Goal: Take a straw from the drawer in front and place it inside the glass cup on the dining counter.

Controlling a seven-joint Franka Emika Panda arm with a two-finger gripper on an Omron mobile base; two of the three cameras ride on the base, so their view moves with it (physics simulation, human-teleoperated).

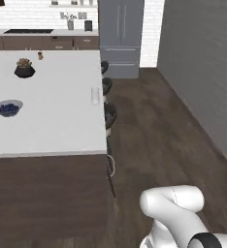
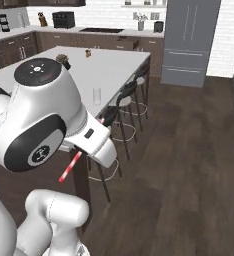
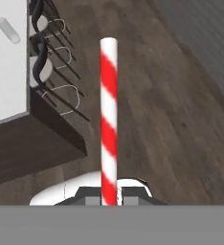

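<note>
Now the claw (image 3: 109, 198) is shut tight on the straw (image 3: 108, 119). In the hand view the red and white straw stands up from between the two dark tips and points to 12 o'clock. In the right base view the straw (image 2: 70, 166) pokes out under the big white arm, toward 7 o'clock.

So the picking-up part looks done. The carrying part is the one in hand.

The glass cup (image 1: 94, 95) stands on the dining counter (image 1: 52, 121), close to its right edge. In the hand view the glass cup (image 3: 8, 30) sits far up at 10 o'clock from the straw, well apart from it. In the right base view the cup (image 2: 97, 96) is at about 1 o'clock from the straw.

Next, I think the arm has to bring the straw over the cup. Then it must line it up with the open top, lower it in, and let go.
</note>
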